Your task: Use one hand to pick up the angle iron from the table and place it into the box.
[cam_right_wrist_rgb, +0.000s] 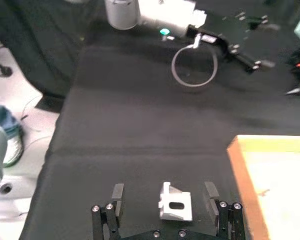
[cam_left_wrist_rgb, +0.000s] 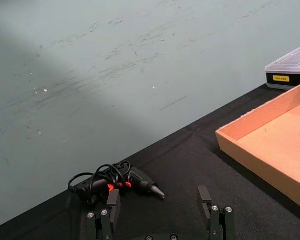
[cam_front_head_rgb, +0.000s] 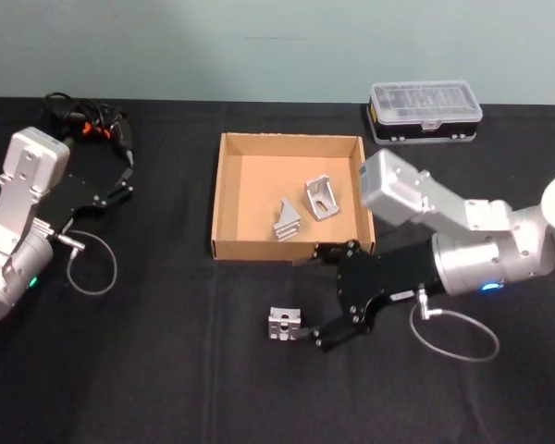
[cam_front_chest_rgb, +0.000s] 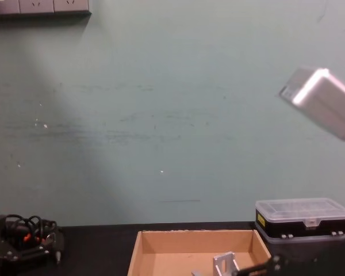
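**Right hand open, nearing the angle iron, still well above the surface in front of the box**

Head view: the angle iron (cam_front_head_rgb: 285, 324) lies on the black surface (cam_front_head_rgb: 166, 370) near the box (cam_front_head_rgb: 224, 199). The right hand (cam_front_head_rgb: 318, 297) reaches toward it from its right, jaws spread wide and the nearer fingertip still well above it. The left hand (cam_front_head_rgb: 127, 178) sits parked well apart, so the right arm is clearly the nearer one.
Left wrist view: the left jaws stand open over bare cloth.
Right wrist view: the iron sits squarely between the open fingers (cam_right_wrist_rgb: 117, 192), slotted face up, untouched. Judging by this, closing lower down should catch its two flanks.
Chest view: a finished iron (cam_front_chest_rgb: 225, 263) rests inside the box.
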You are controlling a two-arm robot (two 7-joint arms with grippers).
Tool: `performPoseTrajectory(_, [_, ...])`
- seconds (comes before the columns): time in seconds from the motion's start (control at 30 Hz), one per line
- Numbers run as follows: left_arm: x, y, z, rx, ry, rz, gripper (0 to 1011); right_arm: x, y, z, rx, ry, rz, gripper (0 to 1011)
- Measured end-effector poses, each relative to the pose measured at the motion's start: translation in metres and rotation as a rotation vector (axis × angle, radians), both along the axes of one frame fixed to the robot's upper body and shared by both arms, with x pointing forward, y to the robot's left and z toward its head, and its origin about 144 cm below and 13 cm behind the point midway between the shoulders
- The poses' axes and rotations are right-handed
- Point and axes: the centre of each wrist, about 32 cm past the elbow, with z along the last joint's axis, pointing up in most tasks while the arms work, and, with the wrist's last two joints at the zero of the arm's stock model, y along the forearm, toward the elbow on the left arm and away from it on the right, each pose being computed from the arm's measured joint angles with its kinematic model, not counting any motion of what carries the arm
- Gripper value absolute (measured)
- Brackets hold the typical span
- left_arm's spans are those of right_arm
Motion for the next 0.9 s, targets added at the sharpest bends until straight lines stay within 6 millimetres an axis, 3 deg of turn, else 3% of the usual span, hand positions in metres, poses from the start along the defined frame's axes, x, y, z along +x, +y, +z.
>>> performPoseTrajectory(0.9, [0.0,0.0,0.0,0.0,0.0,0.0,1000,0.015,0.026,-0.027,-0.102,0.042,0.019,1003])
